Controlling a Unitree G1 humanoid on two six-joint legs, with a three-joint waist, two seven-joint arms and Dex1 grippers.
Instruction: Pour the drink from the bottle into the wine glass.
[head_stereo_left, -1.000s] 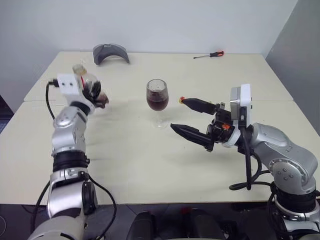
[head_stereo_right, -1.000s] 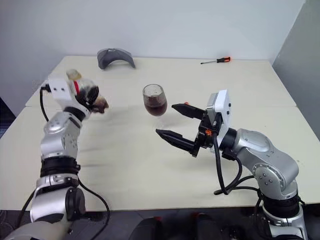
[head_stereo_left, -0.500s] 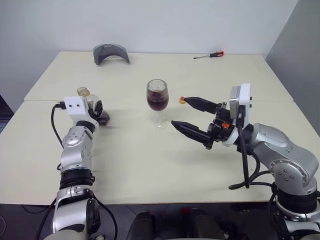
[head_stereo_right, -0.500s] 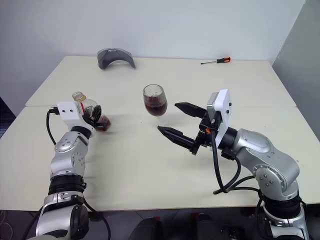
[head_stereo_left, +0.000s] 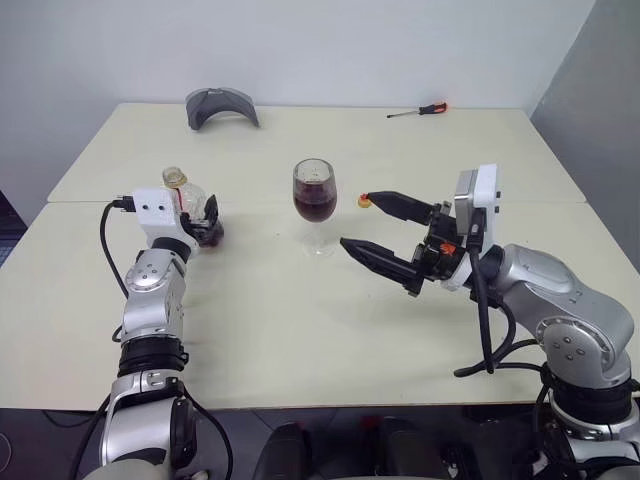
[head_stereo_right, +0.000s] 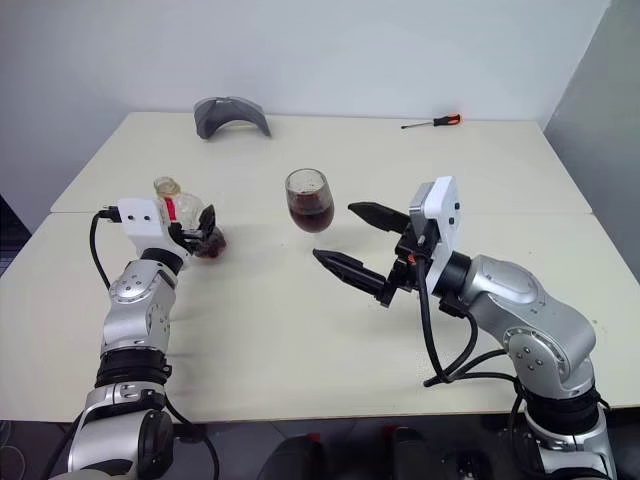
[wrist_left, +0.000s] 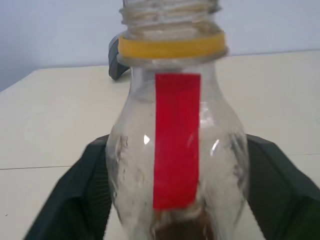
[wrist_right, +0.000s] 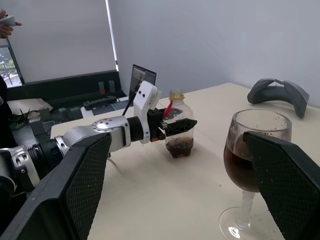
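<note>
The bottle stands upright on the table at the left, uncapped, with a yellow ring and a red strip on its neck. A little dark drink lies at its bottom. My left gripper is level on the near side of it, open, with one finger on each side of the bottle's body. The wine glass stands mid-table, its bowl about half full of dark drink. My right gripper hovers just right of the glass, open wide and holding nothing.
A grey curved object lies at the table's far left edge. A red-handled screwdriver lies at the far right. A seam crosses the table. Beyond the table's left side stands a desk with a laptop.
My left arm has lowered the bottle from a raised, tilted pose to upright on the table, and its fingers have spread. The right arm has stayed put.
</note>
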